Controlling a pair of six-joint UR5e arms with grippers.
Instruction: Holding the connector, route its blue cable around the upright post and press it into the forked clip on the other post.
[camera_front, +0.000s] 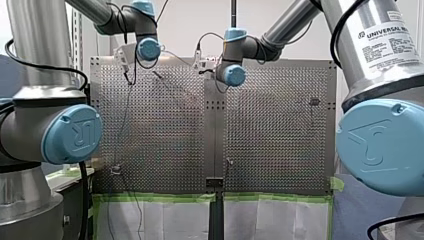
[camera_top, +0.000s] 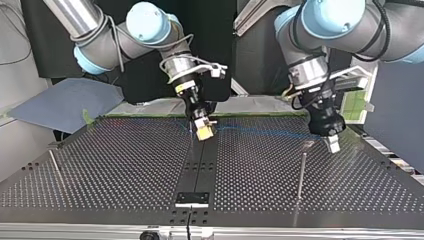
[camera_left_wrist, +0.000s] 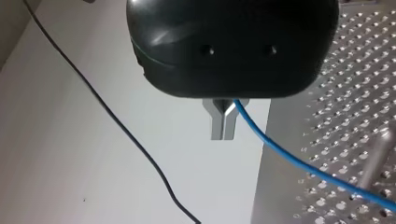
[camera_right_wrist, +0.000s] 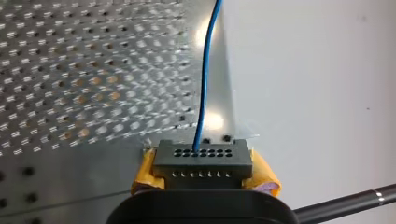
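Top view, L to R. Item 1: thin metal upright post (camera_top: 56, 169), standing alone near the left edge of the perforated dark metal table (camera_top: 125, 165), no cable near it. Item 2: my right gripper (camera_top: 205, 131), at table centre, yellow pads (camera_right_wrist: 145, 170) pinching the black rectangular multi-hole connector (camera_right_wrist: 201, 161) by its two ends, high above the table. Item 3: thin blue cable (camera_top: 265, 131), leaves the connector's holed face and runs fairly taut across to item 4. Item 4: my left gripper (camera_top: 331, 145), black body, metal fingers (camera_left_wrist: 223, 126) pressed together w/ the cable emerging at their root, so prob. nipped there. Item 5: second slim metal post (camera_top: 301, 175), nearer the camera than the cable and apart from it. Forked clip: can't tell which post carries it. Step in hand, est.: cable stretched btwn both grippers, routing not yet begun. Next move needs: swing the connector so the cable wraps a post w/o going slack, then line it over the fork and push down.
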